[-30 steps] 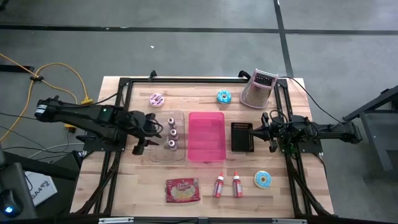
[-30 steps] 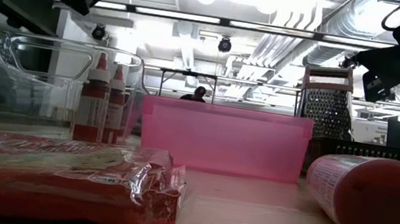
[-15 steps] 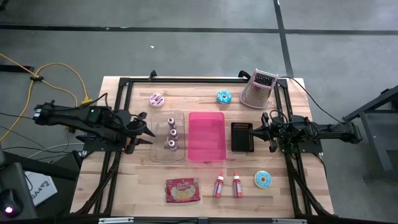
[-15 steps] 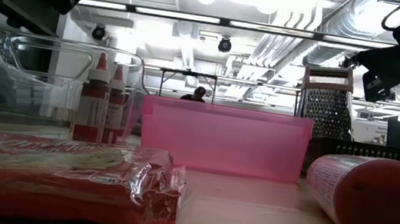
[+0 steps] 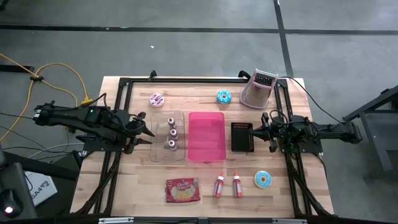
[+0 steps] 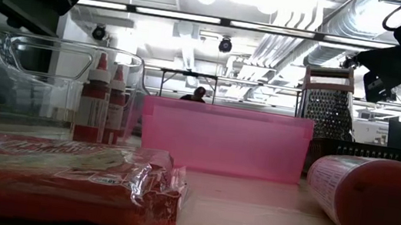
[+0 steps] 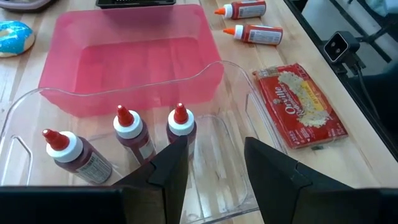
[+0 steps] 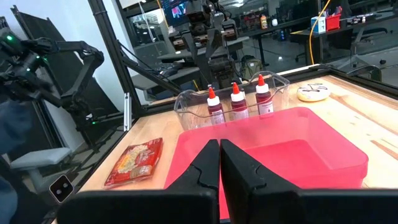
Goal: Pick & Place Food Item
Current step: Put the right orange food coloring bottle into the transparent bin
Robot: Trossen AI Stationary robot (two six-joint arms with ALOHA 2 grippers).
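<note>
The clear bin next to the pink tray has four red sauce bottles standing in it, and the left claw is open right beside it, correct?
Not quite: the clear bin holds three red sauce bottles, not four, as the left wrist view and the high view both show. The rest is right: it sits next to the pink tray, and the left claw is open right beside it.

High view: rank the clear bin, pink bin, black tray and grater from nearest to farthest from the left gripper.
From the left gripper:
1. Clear bin, right beside it.
2. Pink bin, table centre.
3. Black tray, right of the pink bin.
4. Grater, far right corner.
</note>
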